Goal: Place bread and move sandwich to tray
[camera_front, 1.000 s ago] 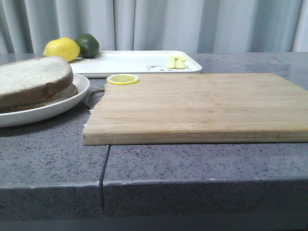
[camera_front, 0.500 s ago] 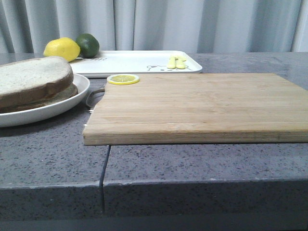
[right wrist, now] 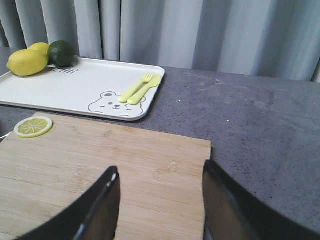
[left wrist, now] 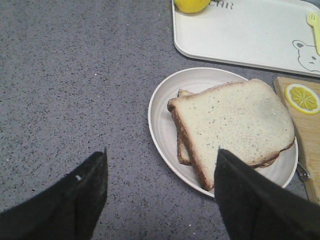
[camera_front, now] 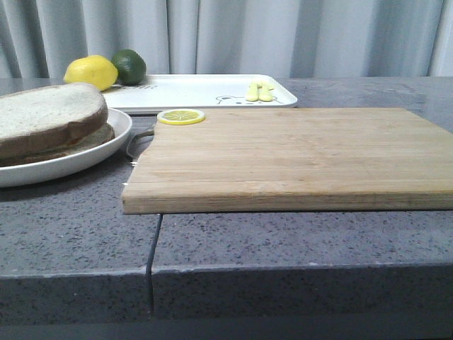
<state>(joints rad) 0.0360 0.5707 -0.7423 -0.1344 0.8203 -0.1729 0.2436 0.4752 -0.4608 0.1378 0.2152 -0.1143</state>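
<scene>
Sandwich: the sandwich (left wrist: pixel 227 130) sat on its round plate (left wrist: pixel 162 125) at the table's (camera_front: pixel 71 227) left, a plain slice on top hiding most of what lay beneath; the egg was not visible.
Bread: the top slice, the bread (camera_front: pixel 46 117), lay askew over the stack, but the placing step looked done.
Tray: the tray (right wrist: pixel 75 90) waited beyond the plate and the board (camera_front: pixel 290 156), its middle bare, apparently kept free for the plate.
Tray load: a lemon (camera_front: pixel 90 72) and lime (camera_front: pixel 129 66) crowded its far left corner; a yellow fork and spoon (right wrist: pixel 140 89) lay by the bear drawing.
Left claw: the left gripper (left wrist: pixel 160 195) hung above the plate's near side, jaws spread wide, gripping nothing, seemingly lined up to take the rim.
Right claw: the right gripper (right wrist: pixel 160 200) hovered over the board, jaws apart and empty, clear of the plate's path.
Lemon slice: the slice (camera_front: pixel 180 116) rested on the board's corner nearest the plate.
</scene>
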